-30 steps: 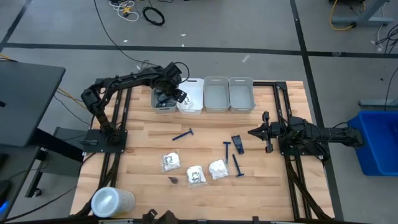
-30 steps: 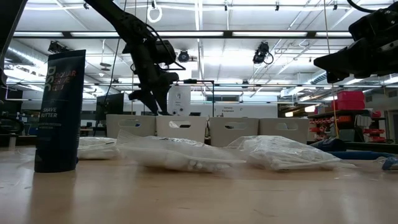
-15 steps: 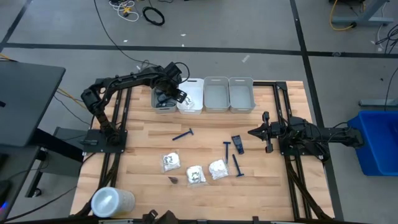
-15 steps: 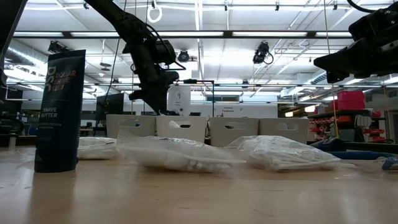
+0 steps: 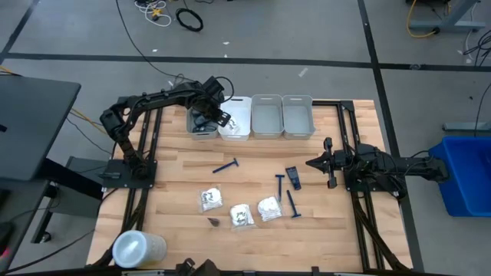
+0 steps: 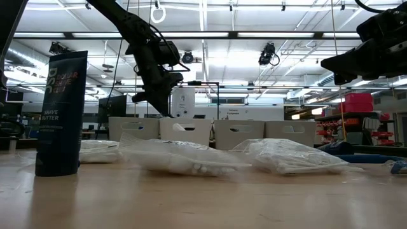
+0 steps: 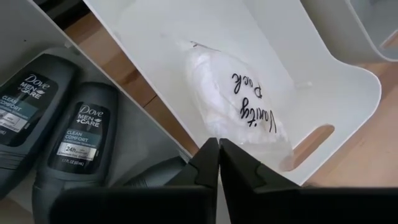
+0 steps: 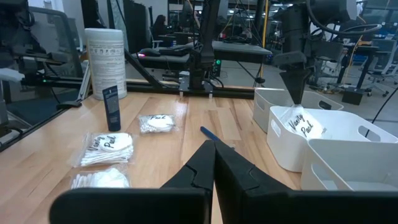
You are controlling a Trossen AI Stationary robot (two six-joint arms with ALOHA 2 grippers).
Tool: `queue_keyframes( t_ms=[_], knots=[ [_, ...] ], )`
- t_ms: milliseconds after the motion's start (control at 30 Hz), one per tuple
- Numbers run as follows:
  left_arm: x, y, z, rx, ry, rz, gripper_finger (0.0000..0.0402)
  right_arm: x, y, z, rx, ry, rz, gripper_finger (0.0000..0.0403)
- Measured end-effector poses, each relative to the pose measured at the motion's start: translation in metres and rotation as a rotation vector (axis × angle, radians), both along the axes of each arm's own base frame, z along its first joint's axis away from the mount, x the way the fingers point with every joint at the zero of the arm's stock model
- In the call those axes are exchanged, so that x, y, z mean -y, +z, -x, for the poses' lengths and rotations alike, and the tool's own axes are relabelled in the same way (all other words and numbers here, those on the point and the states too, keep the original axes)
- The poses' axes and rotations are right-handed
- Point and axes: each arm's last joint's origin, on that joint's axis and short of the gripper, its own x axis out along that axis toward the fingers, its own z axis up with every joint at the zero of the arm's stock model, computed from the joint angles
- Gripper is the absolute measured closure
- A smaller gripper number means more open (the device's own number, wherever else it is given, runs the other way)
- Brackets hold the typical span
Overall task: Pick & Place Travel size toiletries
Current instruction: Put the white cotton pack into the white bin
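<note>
Both arms are dark, jointed and slender, the left arm point(image 5: 157, 100) trailing looped black cables near its wrist, each hand's fingers point(image 7: 236, 168) matte black wedges.

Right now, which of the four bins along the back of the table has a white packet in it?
The white bin, second from the left beside the left gripper, holds the white packet. The leftmost bin holds dark bottles; the two grey bins look empty.

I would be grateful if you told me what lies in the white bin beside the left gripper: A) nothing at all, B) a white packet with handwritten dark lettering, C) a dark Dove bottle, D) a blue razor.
B: the left wrist view shows a white crinkly packet with dark handwriting lying in the white bin, while the Dove bottles lie in the neighbouring bin.
</note>
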Motion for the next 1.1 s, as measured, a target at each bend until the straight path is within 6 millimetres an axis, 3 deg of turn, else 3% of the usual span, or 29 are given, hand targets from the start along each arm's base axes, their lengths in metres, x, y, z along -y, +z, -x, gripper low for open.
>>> queue_keyframes(
  t_ms=[433,867,1100],
  knots=[
    [0.0,0.001,0.0,-0.003,0.001,-0.006,0.0391,0.0,0.0,0.0,-0.001,0.0,0.0,0.0389],
    [-0.01,0.042,-0.013,0.097,-0.009,-0.087,0.0396,0.0,0.0,0.0,0.0,0.0,0.0,0.0389],
    [-0.012,0.052,-0.015,0.124,-0.008,-0.107,0.0391,0.0,0.0,0.0,0.0,-0.001,0.0,0.0389]
  ],
)
